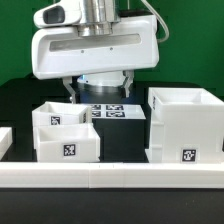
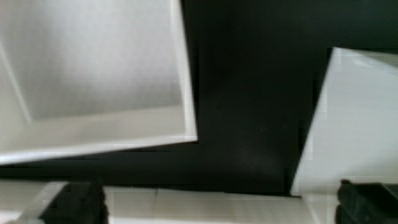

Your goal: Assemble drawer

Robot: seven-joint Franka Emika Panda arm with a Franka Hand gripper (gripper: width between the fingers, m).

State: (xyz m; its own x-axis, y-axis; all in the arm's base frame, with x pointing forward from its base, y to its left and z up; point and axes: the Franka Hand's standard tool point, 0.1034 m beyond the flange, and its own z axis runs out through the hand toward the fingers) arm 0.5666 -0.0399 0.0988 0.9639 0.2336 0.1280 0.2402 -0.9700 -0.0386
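Note:
Two small white open-top drawers stand side by side at the exterior view's left, one in front (image 1: 66,147) and one behind (image 1: 55,115). The large white drawer housing (image 1: 185,125) stands at the right. My gripper (image 1: 102,92) hangs behind them over the table's middle, with its fingertips in view. In the wrist view the gripper (image 2: 222,202) is open and empty, with dark fingers (image 2: 71,205) at both sides. A small drawer (image 2: 89,70) and the housing (image 2: 356,110) lie apart from it, with black table between them.
The marker board (image 1: 106,111) lies between the parts under the hand. A low white wall (image 1: 110,178) runs along the front. A small white piece (image 1: 3,135) shows at the left edge. A white strip (image 2: 196,195) spans between the fingers.

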